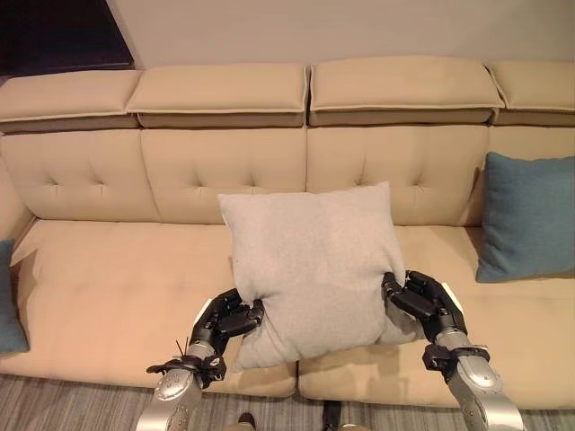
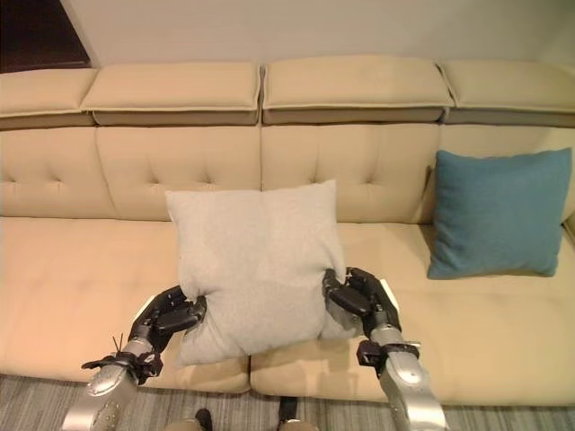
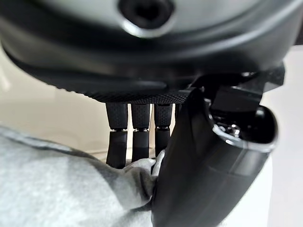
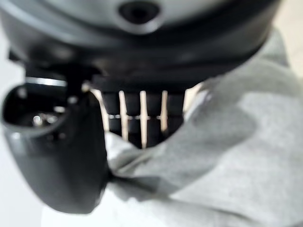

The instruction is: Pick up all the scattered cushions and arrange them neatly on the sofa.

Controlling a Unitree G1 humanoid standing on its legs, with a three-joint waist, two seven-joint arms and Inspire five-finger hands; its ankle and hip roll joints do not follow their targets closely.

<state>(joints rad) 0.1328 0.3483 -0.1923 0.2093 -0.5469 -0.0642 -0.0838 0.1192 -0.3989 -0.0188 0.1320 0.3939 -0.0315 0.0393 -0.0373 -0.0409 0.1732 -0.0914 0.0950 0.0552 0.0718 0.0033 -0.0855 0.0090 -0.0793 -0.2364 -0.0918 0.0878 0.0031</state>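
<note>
A light grey cushion is held upright over the middle of the beige sofa, its top near the backrest. My left hand pinches its lower left edge and my right hand pinches its lower right edge. In the left wrist view the thumb presses grey cloth against the fingers. The right wrist view shows the same grip, with the thumb on the cushion. A blue cushion leans against the backrest on the sofa's right seat.
Another blue cushion shows at the sofa's far left edge. The sofa has a tufted backrest and raised headrests. Striped grey carpet lies in front of the seat.
</note>
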